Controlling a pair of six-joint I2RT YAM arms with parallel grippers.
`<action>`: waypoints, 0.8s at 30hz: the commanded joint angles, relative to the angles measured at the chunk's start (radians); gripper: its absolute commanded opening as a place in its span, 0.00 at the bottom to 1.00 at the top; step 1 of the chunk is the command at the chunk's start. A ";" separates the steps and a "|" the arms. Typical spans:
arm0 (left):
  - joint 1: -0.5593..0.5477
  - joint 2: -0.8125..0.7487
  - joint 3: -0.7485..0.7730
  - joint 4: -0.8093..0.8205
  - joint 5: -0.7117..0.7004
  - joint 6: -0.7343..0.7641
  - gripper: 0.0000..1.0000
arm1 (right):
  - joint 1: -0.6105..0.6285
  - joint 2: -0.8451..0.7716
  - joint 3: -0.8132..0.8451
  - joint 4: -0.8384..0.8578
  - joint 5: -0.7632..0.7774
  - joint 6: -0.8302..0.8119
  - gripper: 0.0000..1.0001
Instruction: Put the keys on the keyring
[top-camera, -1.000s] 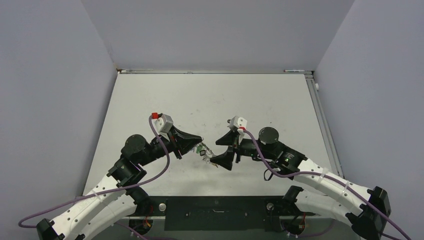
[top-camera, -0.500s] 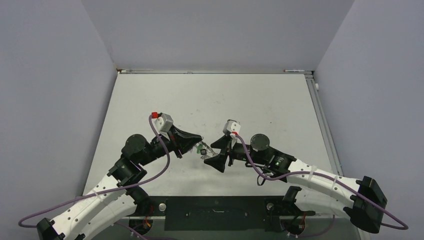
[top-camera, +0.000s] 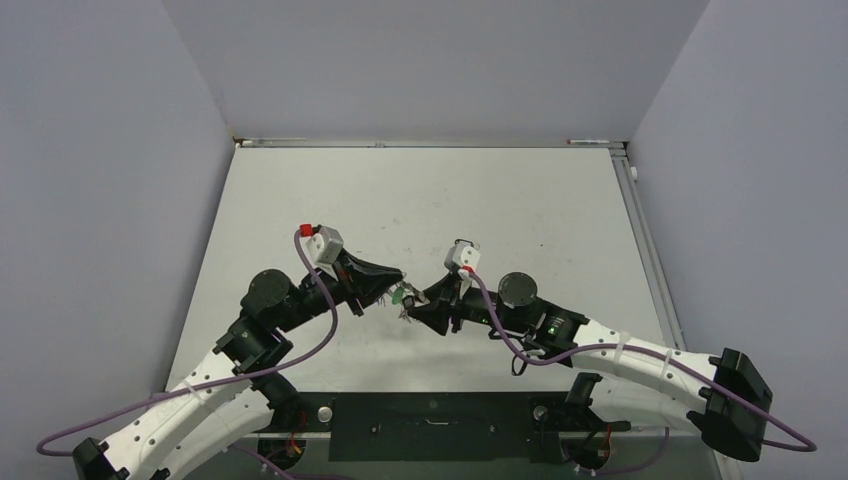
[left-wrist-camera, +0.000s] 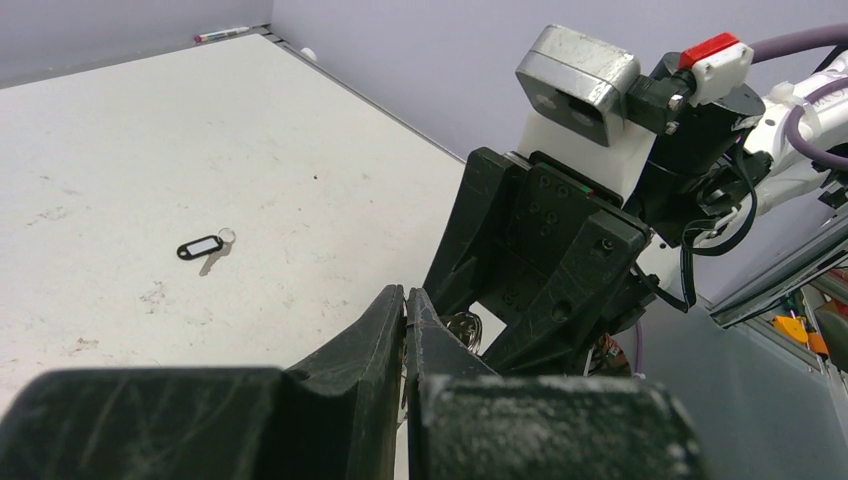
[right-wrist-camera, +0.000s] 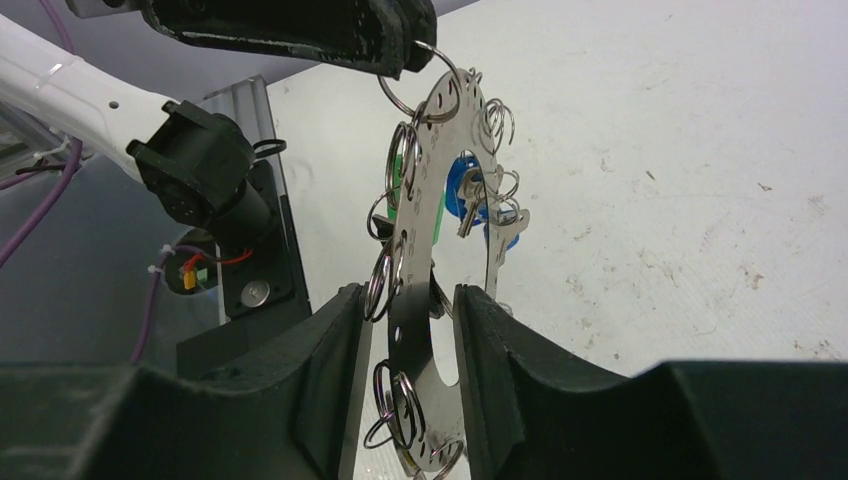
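The right jaws have just slid left and narrowed from wide to straddle the keyring (right-wrist-camera: 440, 130), not visibly clamping yet, while the left jaws stay pressed together on 1 rim loop, holding it above the near desk (right-wrist-camera: 700, 150), so a 2-handed hold looks imminent.

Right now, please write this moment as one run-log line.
left gripper: shut on keyring loop | right gripper: jaws astride keyring, grip unclear | black-tagged key: on table

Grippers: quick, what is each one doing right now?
Left gripper: closed, holding the keyring.
Right gripper: open around the keyring, with gaps showing on both sides.
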 joint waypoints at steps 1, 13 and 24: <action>-0.005 -0.030 0.063 0.084 -0.015 -0.011 0.00 | 0.011 0.005 -0.004 0.062 0.024 -0.018 0.39; -0.004 -0.038 0.059 0.079 -0.020 -0.016 0.00 | 0.023 -0.031 0.007 0.079 -0.010 -0.080 0.05; -0.004 -0.067 0.088 -0.057 -0.058 0.076 0.36 | 0.045 -0.037 0.131 -0.088 -0.007 -0.178 0.05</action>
